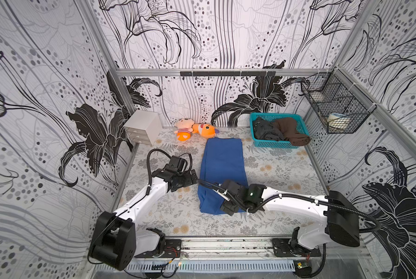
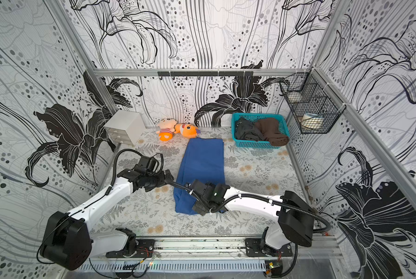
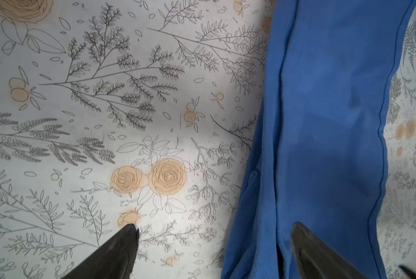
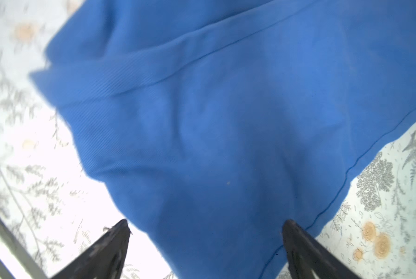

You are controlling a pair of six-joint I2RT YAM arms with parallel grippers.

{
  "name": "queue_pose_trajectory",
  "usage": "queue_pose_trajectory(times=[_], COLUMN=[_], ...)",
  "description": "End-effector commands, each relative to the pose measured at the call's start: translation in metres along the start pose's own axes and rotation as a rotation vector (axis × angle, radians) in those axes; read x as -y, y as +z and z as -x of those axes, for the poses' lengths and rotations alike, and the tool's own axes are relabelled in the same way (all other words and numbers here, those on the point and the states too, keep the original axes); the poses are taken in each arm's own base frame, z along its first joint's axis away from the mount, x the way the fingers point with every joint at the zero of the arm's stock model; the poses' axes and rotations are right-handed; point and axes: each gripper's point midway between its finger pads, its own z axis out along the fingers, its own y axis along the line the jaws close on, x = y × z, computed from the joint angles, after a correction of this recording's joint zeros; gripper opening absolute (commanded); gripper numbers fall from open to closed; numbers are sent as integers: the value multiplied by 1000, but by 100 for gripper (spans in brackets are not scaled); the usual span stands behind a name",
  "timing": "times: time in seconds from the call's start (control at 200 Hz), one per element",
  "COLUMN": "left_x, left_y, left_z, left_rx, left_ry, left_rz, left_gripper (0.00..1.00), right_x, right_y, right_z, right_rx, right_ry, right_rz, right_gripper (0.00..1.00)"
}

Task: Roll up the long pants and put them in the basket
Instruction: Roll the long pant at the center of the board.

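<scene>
Looking down from a top view, the long pants [image 1: 222,169] are one folded blue strip down the middle of the bench [image 1: 286,169]. The long axis runs near to far, and the far hem stops just short of the plush toys [image 1: 195,131]. My left pincer [image 1: 194,176] sits at the strip's left edge about halfway along, and my right pincer [image 1: 227,209] is over the near end. Both top views show the same layout. In the left wrist view the left pincer [image 3: 214,225] is spread wide and empty, one finger over bare bench and the other over blue cloth. In the right wrist view the right pincer [image 4: 205,222] is also wide open and empty, with the long pants [image 4: 226,120] filling the space ahead of it, a bit blurry. My guess is the roll starts at the near end and goes far, so the right arm's better placed and the left should slide nearer.
</scene>
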Motion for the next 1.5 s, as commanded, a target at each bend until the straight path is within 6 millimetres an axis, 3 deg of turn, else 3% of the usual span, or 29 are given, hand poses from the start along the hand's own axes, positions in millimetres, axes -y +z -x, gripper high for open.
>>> queue_pose_trajectory(times=[0.0,0.11,0.215,0.38,0.596,0.701,1.006,1.352,1.407,1.447,1.462,1.497], left_x=[8,2,0,-4,-3,-3,-1,4,4,5,5,5], left_y=[-1,-1,-2,-4,-7,-7,-8,-10,-10,-12,-12,-12], left_z=[25,37,38,35,36,36,36,36,36,37,36,37], left_rx=[27,39,52,52,63,62,64,67,66,70,71,73], left_ry=[11,-58,-82,-83,-79,-77,-74,-68,-66,-66,-65,-65], left_rz=[-86,-137,-159,-140,-143,-146,-159,-184,-188,-191,-191,-192], left_gripper=[99,99,99,99,99,99,99,99,99,99,99,99], right_x=[5,-9,-21,-34,-37,-35,-23,11,13,14,15,19], right_y=[-4,-15,-13,2,27,35,81,93,96,98,99,100], right_z=[-5,-1,-6,-14,-21,-18,-28,-33,-34,-34,-34,-35], right_rx=[-3,41,45,-1,-77,-75,-171,-225,-233,-239,-243,-255], right_ry=[-93,-121,-160,-250,-353,-376,-445,-319,-291,-267,-258,-238], right_rz=[-136,-98,-64,-65,-123,-155,-304,-292,-253,-225,-219,-208], right_gripper=[100,99,100,99,100,100,100,100,96,84,76,44])
